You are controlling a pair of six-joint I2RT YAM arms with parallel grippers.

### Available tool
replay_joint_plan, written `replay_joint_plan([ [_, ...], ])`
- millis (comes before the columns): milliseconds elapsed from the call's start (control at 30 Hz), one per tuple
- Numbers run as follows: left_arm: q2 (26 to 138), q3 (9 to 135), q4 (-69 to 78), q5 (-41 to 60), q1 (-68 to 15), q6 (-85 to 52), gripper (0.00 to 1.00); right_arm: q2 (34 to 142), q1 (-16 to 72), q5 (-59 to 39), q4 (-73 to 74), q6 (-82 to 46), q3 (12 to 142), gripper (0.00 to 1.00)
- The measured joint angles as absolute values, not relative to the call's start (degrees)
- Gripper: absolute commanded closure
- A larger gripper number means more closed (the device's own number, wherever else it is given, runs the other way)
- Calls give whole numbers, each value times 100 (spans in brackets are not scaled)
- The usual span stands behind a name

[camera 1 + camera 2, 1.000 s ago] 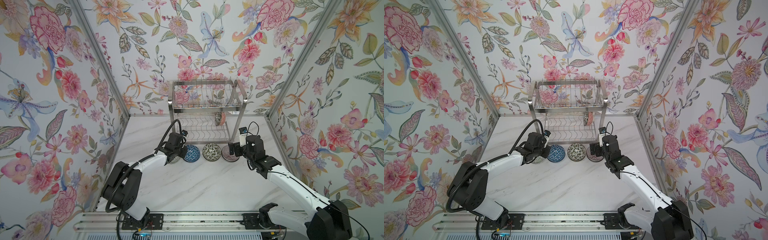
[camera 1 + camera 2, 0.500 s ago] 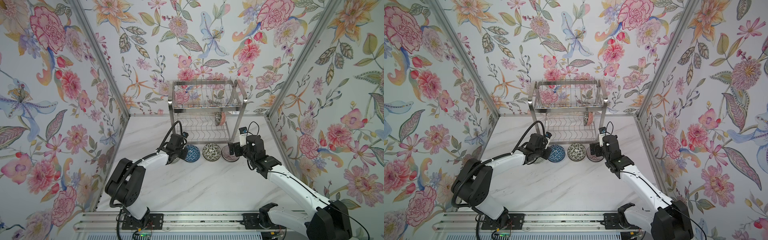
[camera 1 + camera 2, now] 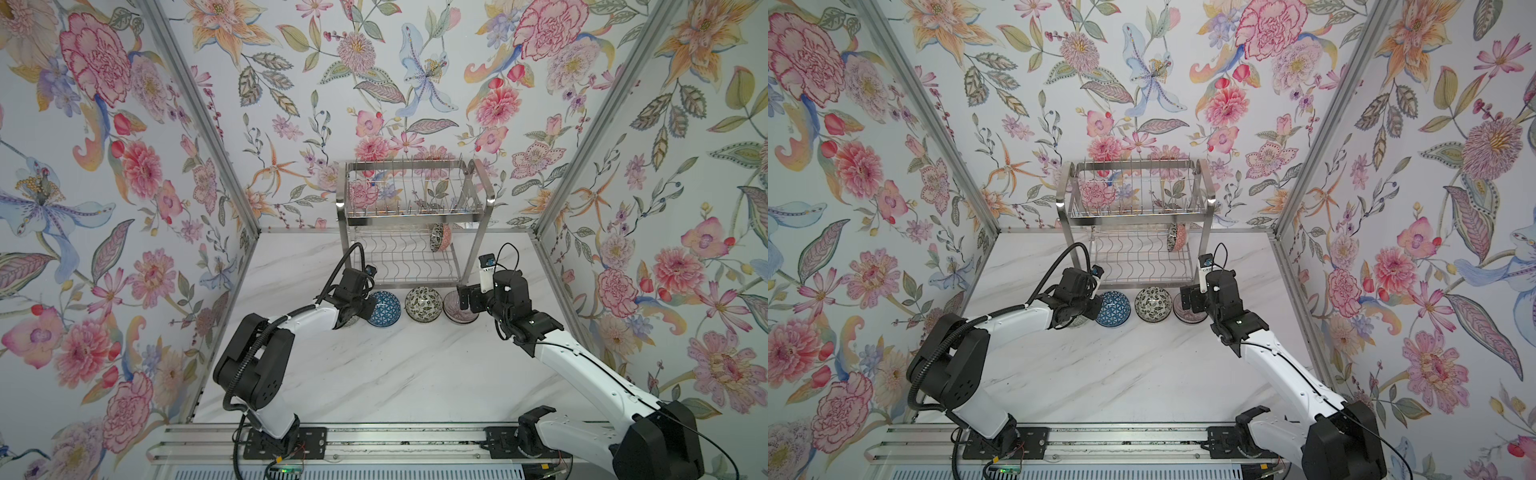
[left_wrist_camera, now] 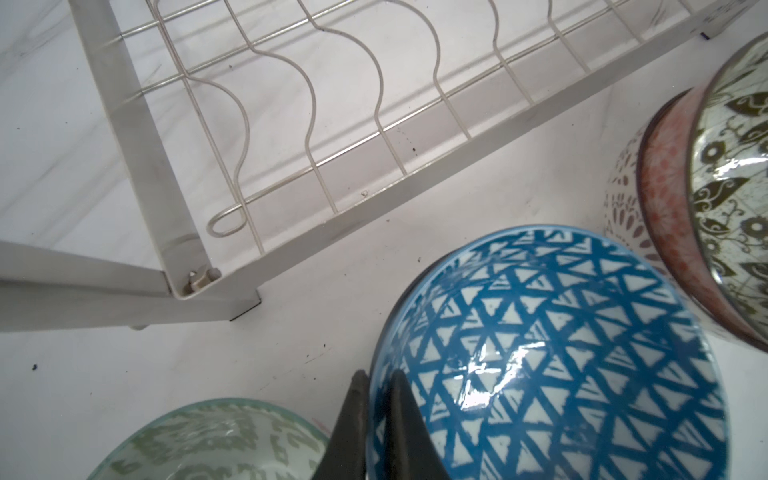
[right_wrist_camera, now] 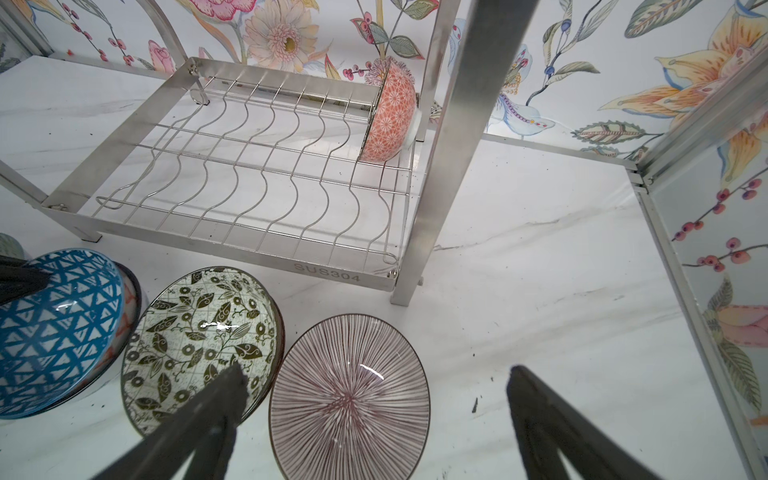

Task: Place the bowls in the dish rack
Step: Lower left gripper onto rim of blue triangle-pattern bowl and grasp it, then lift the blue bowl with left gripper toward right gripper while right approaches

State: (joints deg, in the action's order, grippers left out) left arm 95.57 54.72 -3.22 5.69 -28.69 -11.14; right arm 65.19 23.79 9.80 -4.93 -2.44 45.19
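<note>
A blue-and-white triangle bowl (image 4: 552,361) stands in front of the dish rack (image 3: 415,216), seen in both top views (image 3: 1113,308). My left gripper (image 4: 380,384) is shut on its rim, one finger inside and one outside. Beside it sit a black-leaf bowl (image 3: 423,304) and a purple-striped bowl (image 5: 349,399). My right gripper (image 5: 374,374) hangs open over the purple bowl, its fingers (image 5: 226,386) clear of it. A red lattice bowl (image 5: 390,116) stands on edge at the right end of the rack's lower tier.
A pale green-patterned bowl (image 4: 216,440) lies just left of the blue one, close to my left fingers. The blue and leaf bowls rest on other bowls (image 4: 665,199). The rack's front right leg (image 5: 440,166) rises near my right gripper. The side wall (image 5: 706,249) is close by.
My left gripper has come down slightly to the blue bowl and closed on its rim. The right arm and the bowls have not moved.
</note>
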Motion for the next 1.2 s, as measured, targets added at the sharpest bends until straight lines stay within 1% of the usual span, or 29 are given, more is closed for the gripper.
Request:
replay_joint_plan([
  [67, 9544, 5544, -305, 600, -2877, -1118, 100, 6519, 2379, 980, -493, -244, 4519, 1],
  [633, 9435, 5555, -386, 615, -2884, -1135, 100, 6482, 2359, 982, -497, -246, 4445, 1],
  [1200, 8707, 5557, -429, 598, -2884, -1173, 100, 6394, 2349, 928, -539, -309, 4442, 1],
])
